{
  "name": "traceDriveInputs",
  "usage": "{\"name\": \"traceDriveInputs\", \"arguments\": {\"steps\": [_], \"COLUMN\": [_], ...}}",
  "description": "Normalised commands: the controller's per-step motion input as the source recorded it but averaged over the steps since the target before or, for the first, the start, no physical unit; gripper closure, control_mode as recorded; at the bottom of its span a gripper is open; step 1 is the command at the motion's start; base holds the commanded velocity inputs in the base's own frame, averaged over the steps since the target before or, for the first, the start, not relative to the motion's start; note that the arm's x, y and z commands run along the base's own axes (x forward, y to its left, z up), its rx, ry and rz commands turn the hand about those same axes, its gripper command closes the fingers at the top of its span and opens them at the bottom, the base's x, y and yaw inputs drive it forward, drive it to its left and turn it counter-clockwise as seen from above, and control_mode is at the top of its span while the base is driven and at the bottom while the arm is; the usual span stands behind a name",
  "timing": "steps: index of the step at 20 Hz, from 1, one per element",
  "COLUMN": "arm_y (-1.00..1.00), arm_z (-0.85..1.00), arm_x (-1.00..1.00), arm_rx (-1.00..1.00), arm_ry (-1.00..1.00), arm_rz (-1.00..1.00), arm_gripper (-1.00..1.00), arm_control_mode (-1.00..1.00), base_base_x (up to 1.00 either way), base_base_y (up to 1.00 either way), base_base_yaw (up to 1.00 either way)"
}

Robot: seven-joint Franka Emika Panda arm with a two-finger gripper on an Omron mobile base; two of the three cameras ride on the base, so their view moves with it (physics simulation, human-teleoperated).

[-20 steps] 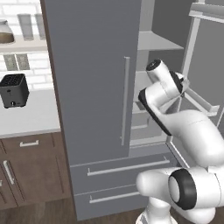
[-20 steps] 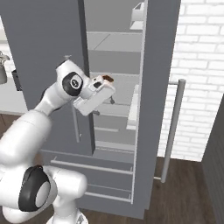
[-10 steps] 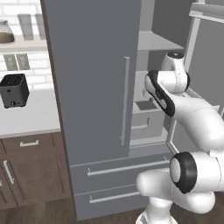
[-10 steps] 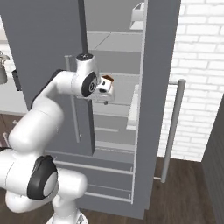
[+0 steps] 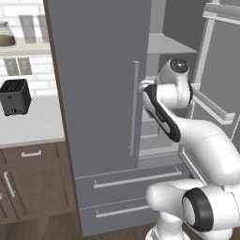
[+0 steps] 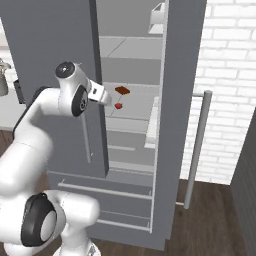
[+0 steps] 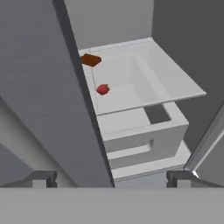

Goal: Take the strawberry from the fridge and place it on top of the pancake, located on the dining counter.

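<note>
The strawberry [image 7: 103, 89] is a small red berry on a pale grey shelf [image 7: 148, 83] inside the fridge [image 5: 98, 93], whose right door stands open. In the right base view the strawberry [image 6: 118, 105] lies just in front of a flat dark-brown piece [image 6: 122, 90]. My gripper [image 6: 108, 98] hovers at the edge of the closed left door, a short way left of the berry and apart from it. Seen from the hand, the gripper [image 7: 111, 179] is open and empty, with the berry ahead and above its tips. The pancake and the dining counter are out of view.
The closed left door [image 7: 43, 109] stands close beside the hand. A grey bin [image 7: 140, 131] sits under the shelf. The open right door [image 6: 182, 115] with its bar handle [image 6: 197, 150] flanks the opening. A black toaster [image 5: 15, 96] stands on the wall counter to the left.
The arm has swung and turned the hand toward the shelf. The hand no longer covers the strawberry in the right base view. The jaws stayed open.
</note>
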Motion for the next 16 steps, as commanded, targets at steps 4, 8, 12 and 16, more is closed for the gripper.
{"name": "traceDriveInputs", "arguments": {"steps": [4, 8, 12, 16], "arm_y": [0.94, 0.38, 0.16, 0.02], "arm_z": [0.54, 0.35, 0.0, -0.03], "arm_x": [0.14, 0.08, 0.36, 0.39], "arm_rx": [-0.06, -0.16, -0.06, 0.0], "arm_ry": [-0.08, 0.03, 0.02, 0.0], "arm_rz": [0.01, 0.14, 0.05, 0.0], "arm_gripper": [-1.0, -1.0, -1.0, -1.0], "arm_control_mode": [-1.0, -1.0, -1.0, -1.0], "base_base_x": [0.0, 0.0, 0.0, 0.0], "base_base_y": [0.0, 0.0, 0.0, 0.0], "base_base_yaw": [0.0, 0.0, 0.0, 0.0]}}
